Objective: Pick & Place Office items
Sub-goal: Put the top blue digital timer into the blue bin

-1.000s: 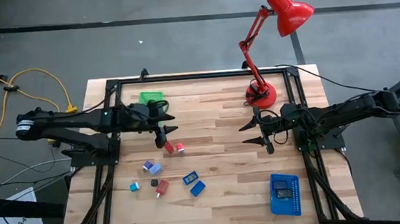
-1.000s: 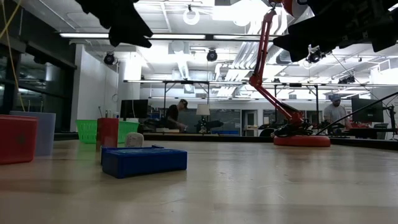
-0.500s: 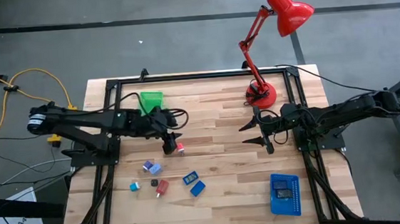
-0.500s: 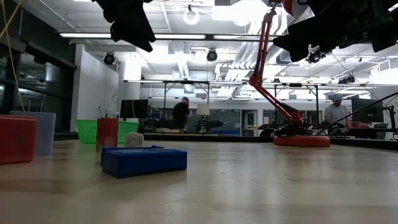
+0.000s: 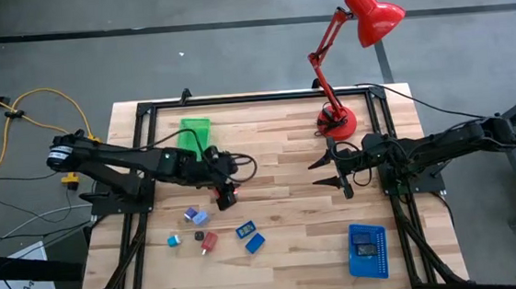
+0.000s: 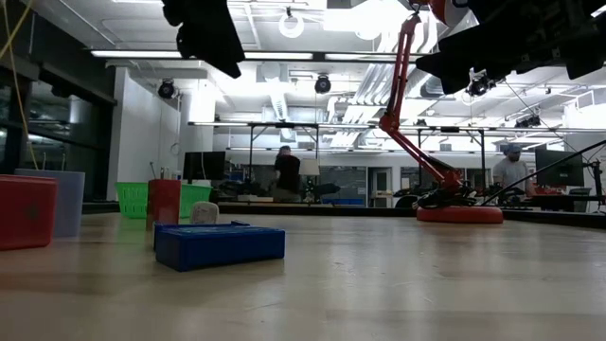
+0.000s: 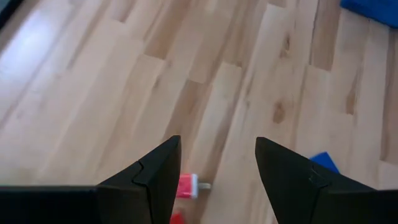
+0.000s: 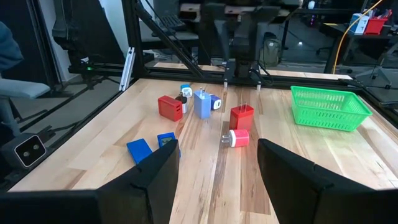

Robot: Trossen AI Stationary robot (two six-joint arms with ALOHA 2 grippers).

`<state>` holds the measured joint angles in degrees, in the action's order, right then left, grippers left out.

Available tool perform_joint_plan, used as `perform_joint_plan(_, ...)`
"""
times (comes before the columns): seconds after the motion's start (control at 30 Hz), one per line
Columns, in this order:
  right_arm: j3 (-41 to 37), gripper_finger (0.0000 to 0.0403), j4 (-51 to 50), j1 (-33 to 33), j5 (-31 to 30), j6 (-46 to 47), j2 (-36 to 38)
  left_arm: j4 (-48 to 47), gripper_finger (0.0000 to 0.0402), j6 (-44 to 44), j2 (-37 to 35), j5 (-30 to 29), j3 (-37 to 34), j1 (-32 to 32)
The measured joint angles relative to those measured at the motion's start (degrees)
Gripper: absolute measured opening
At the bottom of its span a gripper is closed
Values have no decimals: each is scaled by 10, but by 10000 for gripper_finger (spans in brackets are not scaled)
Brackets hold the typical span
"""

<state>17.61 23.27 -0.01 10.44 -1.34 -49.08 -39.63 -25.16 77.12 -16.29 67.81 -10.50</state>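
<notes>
The left gripper (image 7: 217, 171) is hovering over the table (image 5: 286, 151) with its fingers (image 7: 155, 171) spread and gripping nothing; a small red block (image 7: 186, 185) is lying just beside one fingertip. The other office items (image 5: 214, 236) are sitting nearby, while the right gripper (image 8: 217, 165) is waiting well apart, fingers wide.

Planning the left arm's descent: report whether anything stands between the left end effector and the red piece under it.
Nothing visible does. The left end effector hangs open above the red piece; a blue block lies off to the side.
</notes>
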Motion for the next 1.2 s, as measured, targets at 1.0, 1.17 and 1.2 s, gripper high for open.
perform_joint_plan(1.0, 0, 204, -6, 0, 0, 0, 0, 10, 199, -262, 164, 98, 6, -80)
perform_joint_plan(1.17, 0, 204, -9, 0, 0, 0, 0, -13, 199, -263, 205, 101, 61, -92)
perform_joint_plan(1.2, 0, 204, -9, 0, 0, 0, 0, -28, 199, -263, 216, 101, 78, -94)
